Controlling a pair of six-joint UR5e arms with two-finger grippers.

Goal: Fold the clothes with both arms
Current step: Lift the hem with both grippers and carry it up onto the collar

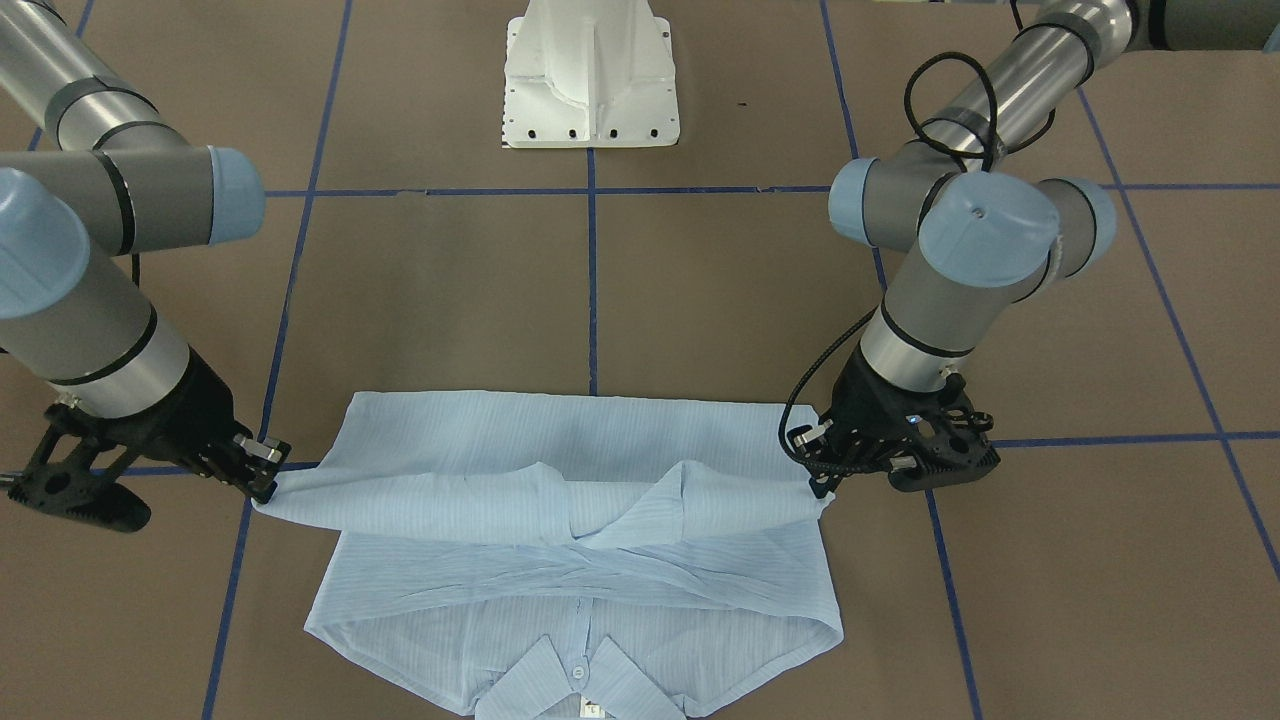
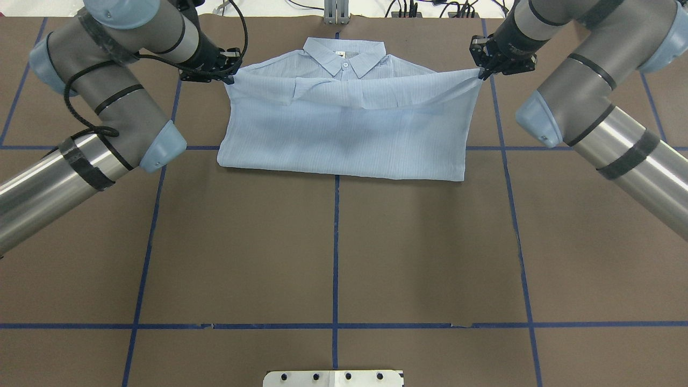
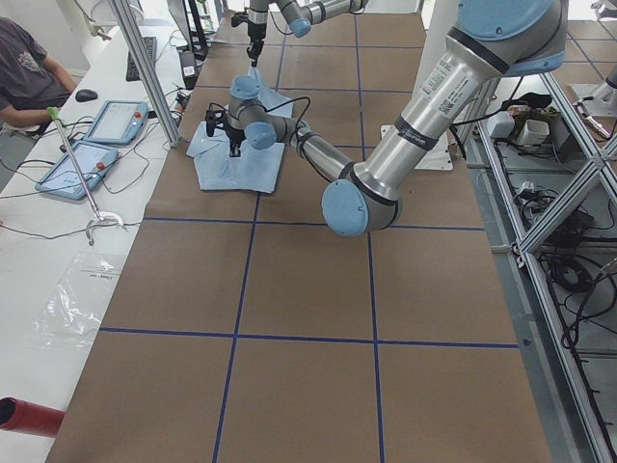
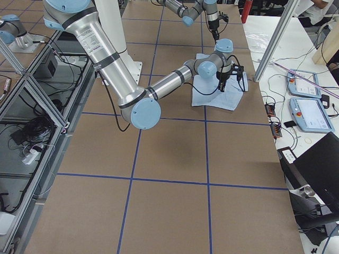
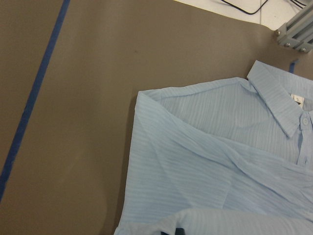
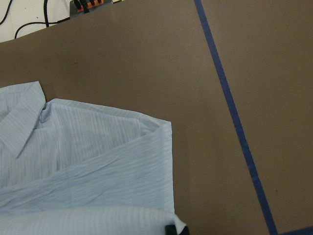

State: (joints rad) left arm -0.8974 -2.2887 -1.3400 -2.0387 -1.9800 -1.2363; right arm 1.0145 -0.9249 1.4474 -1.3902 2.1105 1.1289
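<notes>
We see one thin pale-blue, finely striped collared shirt on the brown paper-covered tabletop. It lies midway along the edge farthest from the robot's white pedestal base, collar toward that edge, with one small white button showing. We count two silver-grey tubular arms, the left arm and the right arm. The black left pincer pinches one corner of the shirt's folded-over upper layer. The black right pincer pinches the other corner, and the layer is stretched between them over the lower cloth.
</notes>
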